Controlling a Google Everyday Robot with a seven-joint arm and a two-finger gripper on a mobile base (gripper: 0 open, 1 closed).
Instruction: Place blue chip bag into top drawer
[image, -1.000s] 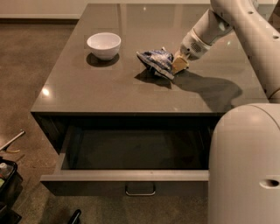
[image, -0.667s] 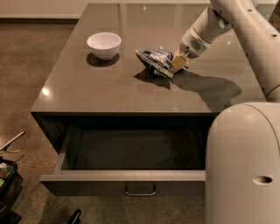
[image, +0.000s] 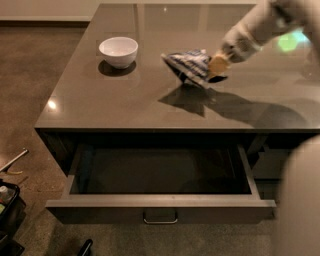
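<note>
The blue chip bag (image: 186, 65), dark blue foil with white print, hangs tilted a little above the grey countertop (image: 125, 105), with its shadow spread on the surface below it. My gripper (image: 218, 64) reaches in from the upper right and is shut on the bag's right end. The top drawer (image: 160, 203) is pulled open below the counter's front edge, its dark inside showing nothing in it. Its small metal bar handle (image: 160, 219) sits at the middle of the front.
A white bowl (image: 118, 50) stands on the counter to the left of the bag. My white body (image: 300, 200) fills the lower right corner. Dark objects (image: 7, 200) lie on the brown floor at the lower left.
The bag has come up off the countertop in my gripper, and its shadow now lies apart below it. My body fills less of the lower right.
</note>
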